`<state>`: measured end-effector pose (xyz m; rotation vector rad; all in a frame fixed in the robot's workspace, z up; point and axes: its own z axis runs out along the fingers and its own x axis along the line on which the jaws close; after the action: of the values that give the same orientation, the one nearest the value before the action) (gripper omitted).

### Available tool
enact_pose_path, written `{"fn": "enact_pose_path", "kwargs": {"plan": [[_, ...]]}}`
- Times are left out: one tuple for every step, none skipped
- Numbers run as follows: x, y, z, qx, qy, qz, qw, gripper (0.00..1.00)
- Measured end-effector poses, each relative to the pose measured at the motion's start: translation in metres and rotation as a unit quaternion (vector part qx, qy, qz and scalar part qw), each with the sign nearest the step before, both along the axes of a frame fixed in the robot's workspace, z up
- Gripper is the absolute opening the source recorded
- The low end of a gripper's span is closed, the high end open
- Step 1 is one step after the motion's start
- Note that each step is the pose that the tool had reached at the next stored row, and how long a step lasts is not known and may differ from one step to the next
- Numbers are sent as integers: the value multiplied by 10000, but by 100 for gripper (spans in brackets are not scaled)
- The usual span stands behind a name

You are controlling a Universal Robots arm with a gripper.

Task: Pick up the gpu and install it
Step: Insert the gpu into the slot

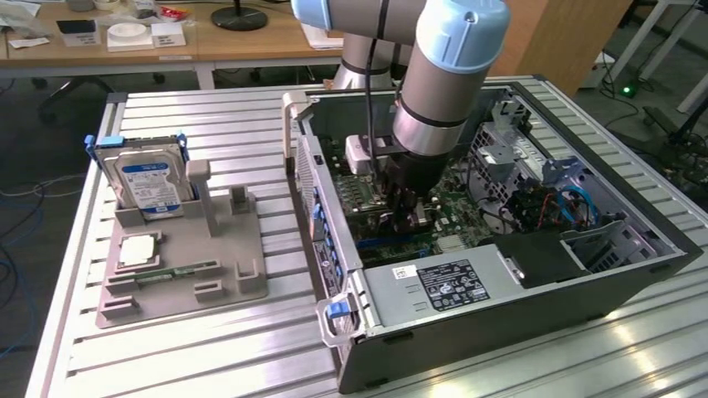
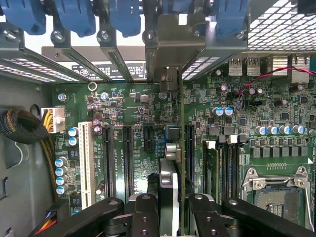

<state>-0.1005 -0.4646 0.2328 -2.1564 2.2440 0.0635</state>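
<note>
Green gpu edge-on, apparently clamped between end effector fingers.

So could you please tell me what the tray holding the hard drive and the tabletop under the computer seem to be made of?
The tray looks like matte grey-beige plastic, possibly printed: dull, uniform, with moulded posts and slots. The tabletop looks like bare aluminium: long parallel ribbed slats with bright, brushed reflections. The hard drive shows a silvery metal casing with a blue label.

Robotics lab: aluminium bench, desks.
</note>
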Motion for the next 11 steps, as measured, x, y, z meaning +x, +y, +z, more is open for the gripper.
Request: {"fn": "enact_pose_path", "kwargs": {"plan": [[0,0,0,0,0,0,10000,28],[0,0,0,0,0,0,10000,28],[0,0,0,0,0,0,10000,28],[0,0,0,0,0,0,10000,28],[0,0,0,0,0,0,10000,28],[0,0,0,0,0,0,10000,28],[0,0,0,0,0,0,10000,28],[0,0,0,0,0,0,10000,28],[0,0,0,0,0,0,10000,28],[0,0,0,0,0,0,10000,28],[-2,0,-1,0,0,0,10000,28]]}}
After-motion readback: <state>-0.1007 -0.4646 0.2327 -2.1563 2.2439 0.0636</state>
